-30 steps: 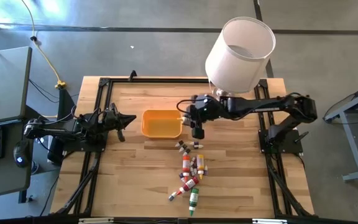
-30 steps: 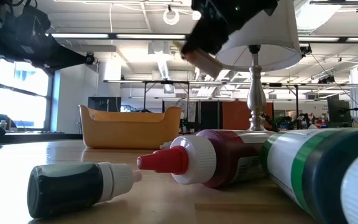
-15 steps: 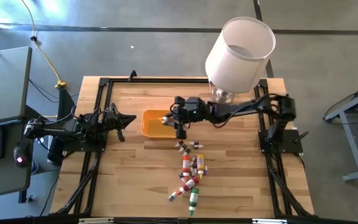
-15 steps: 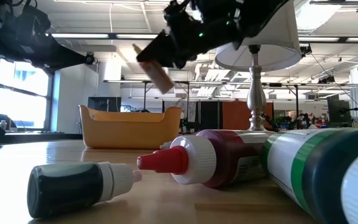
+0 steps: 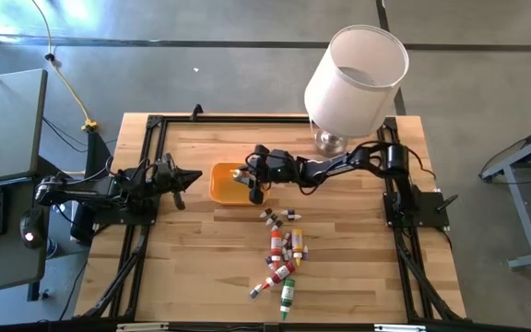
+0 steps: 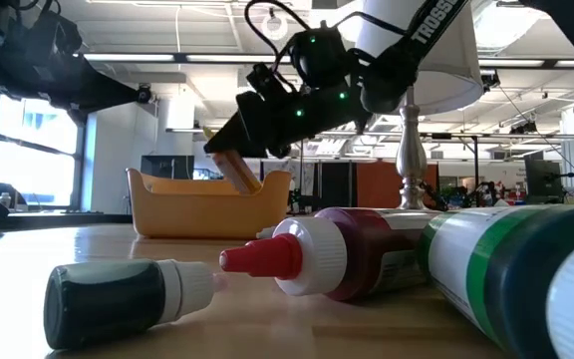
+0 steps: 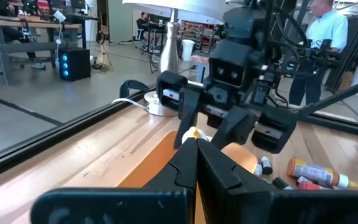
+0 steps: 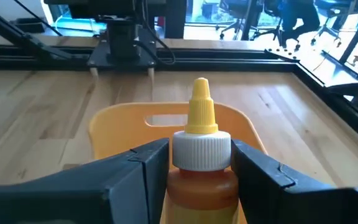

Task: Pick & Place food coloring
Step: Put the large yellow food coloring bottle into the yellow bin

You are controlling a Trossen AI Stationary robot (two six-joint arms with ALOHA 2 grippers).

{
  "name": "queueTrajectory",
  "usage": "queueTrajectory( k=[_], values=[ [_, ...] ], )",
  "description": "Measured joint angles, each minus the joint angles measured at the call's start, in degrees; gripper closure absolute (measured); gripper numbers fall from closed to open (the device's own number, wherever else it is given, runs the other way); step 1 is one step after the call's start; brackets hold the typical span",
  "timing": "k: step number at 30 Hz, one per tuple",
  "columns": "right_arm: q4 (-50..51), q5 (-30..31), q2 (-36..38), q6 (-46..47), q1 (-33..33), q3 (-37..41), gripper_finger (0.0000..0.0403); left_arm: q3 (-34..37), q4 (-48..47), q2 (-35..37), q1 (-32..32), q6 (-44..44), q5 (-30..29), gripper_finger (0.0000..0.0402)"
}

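Note:
My right gripper hovers over the orange tray, shut on an orange food coloring bottle that has a white cap and a yellow tip. In the low view this bottle hangs tilted just above the tray's rim. Several more food coloring bottles lie on their sides in a loose pile near the table's middle, red, orange, yellow and green. My left gripper waits shut at the table's left, just left of the tray. My right gripper pinches the orange bottle between its two fingers at the white cap and the shoulder below it. The fingers come slanting from the table's right, lying across the bottle. The bottle is lifted clear over the tray, tilted, yellow tip toward the table's left.
A lamp with a white shade stands on its metal base at the table's far right, behind the right arm. A black frame runs around the tabletop. Bare wood lies on the near left. A person stands in the room beyond.
My right gripper has carried the orange bottle from above the far end of the pile toward the table's left and down, ending over the tray. The bottle has sunk from well above the tray to just over its rim. The gripper stayed shut on it.

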State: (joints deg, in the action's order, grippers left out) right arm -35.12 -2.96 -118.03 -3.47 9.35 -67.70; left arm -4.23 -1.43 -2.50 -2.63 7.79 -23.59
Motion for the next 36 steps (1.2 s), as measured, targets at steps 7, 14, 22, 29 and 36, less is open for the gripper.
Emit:
queueTrajectory(
  k=[7,14,22,29,36],
  values=[
    [1.05,-0.09,-0.55,0.03,0.78,0.0,0.0256,0.0,0.21,0.01,-0.02,-0.17,0.75,0.0386],
    [0.99,-0.61,-0.55,0.14,1.27,0.0,0.0256,1.44,7.45,-6.17,-0.01,1.7,1.82,0.0324],
    [0.22,-5.19,-0.55,0.91,1.25,0.0,0.0256,1.42,16.53,-18.91,0.0,8.3,-6.29,0.0316],
    [-5.32,-10.17,-0.55,3.52,1.13,-0.02,0.0256,1.42,27.16,-33.23,0.0,12.42,-5.97,0.0337],
    [-10.05,-13.18,-0.55,4.97,0.95,-0.04,0.0256,-5.09,32.17,-45.25,0.0,9.55,-3.74,0.034]
  ],
)
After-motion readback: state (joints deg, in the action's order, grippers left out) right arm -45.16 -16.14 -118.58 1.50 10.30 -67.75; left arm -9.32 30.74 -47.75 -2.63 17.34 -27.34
